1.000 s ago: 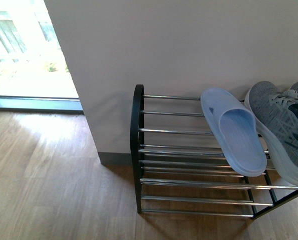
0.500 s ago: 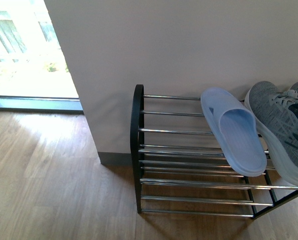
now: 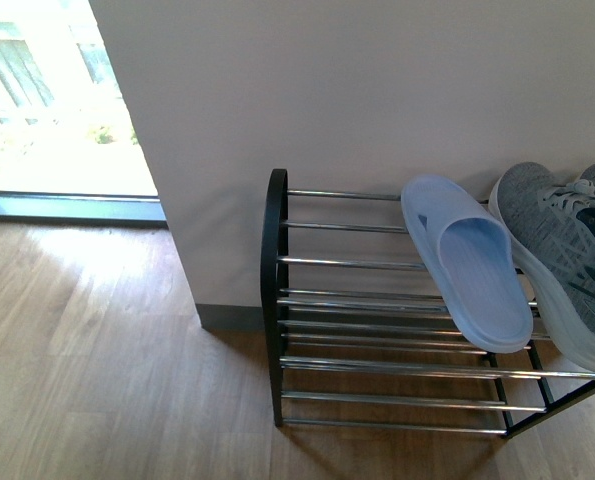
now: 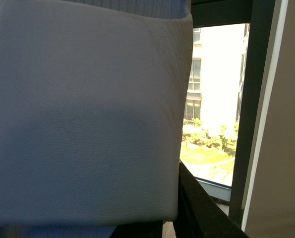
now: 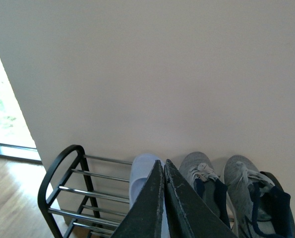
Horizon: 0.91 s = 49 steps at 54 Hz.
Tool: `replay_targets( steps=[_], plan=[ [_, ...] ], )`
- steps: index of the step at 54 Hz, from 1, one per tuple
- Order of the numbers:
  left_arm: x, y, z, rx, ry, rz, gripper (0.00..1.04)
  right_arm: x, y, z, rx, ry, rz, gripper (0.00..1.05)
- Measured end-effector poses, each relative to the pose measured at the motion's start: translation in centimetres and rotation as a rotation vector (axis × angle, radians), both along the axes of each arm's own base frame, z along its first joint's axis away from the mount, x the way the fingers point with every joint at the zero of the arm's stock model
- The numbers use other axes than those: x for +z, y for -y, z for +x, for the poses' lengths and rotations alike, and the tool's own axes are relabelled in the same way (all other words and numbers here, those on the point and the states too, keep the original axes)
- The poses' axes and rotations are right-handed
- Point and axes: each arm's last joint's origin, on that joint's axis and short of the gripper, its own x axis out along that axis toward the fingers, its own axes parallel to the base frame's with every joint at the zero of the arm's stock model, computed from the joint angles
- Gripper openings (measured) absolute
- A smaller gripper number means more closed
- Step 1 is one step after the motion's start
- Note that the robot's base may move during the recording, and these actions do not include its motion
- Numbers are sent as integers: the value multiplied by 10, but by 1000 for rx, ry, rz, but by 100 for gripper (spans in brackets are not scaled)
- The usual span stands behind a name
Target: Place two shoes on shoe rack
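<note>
Your right gripper (image 5: 163, 166) has its two dark fingers pressed together, tips all but touching, with nothing between them. It hangs in the air in front of the shoe rack (image 5: 68, 191) and touches nothing.

Your left gripper cannot be judged: the left wrist view is almost filled by a pale blue slide (image 4: 83, 114) close against the lens, and only a dark edge of the claw shows beneath it. I cannot tell whether the claw pinches that slide.

On the rack's top tier (image 3: 357, 262), the front view shows one pale blue slide (image 3: 467, 262) lying at a slant across the chrome bars, toe toward the wall, with a grey knit sneaker (image 3: 562, 260) just beside it on the right, cut off by the frame edge.

The right wrist view adds what the front view crops: two grey sneakers (image 5: 236, 191) side by side, navy lining visible. The left wrist view most clearly shows a window (image 4: 211, 104) and greenery outside.
</note>
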Motion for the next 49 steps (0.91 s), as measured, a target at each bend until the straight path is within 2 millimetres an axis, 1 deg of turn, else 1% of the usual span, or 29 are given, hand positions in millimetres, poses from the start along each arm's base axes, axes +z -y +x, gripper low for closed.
replay_targets(
  steps=[2,5,10,12,14,19,21,25,27,29,30,34,36,39,49],
  plan=[
    [0,0,0,0,0,0,2,0,0,0,0,0,0,7],
    [0,0,0,0,0,0,2,0,0,0,0,0,0,16],
    [0,0,0,0,0,0,2,0,0,0,0,0,0,26],
    [0,0,0,0,0,0,2,0,0,0,0,0,0,33],
    [0,0,0,0,0,0,2,0,0,0,0,0,0,37],
    [0,0,0,0,0,0,2,0,0,0,0,0,0,51],
    [0,0,0,0,0,0,2,0,0,0,0,1,0,54],
    [0,0,0,5,0,0,2,0,0,0,4,1,0,66],
    [0,0,0,6,0,-1,2,0,0,0,5,1,0,70],
    [0,0,0,8,0,-1,2,0,0,0,5,1,0,77],
    [0,0,0,7,0,-1,2,0,0,0,5,1,0,82],
    [0,0,0,4,0,-1,2,0,0,0,5,1,0,95],
    [0,0,0,4,0,-1,2,0,0,0,5,1,1,97],
    [0,0,0,4,0,-1,2,0,0,0,5,1,1,95],
    [0,0,0,-1,0,0,2,0,0,0,-2,-2,2,95]
  ],
)
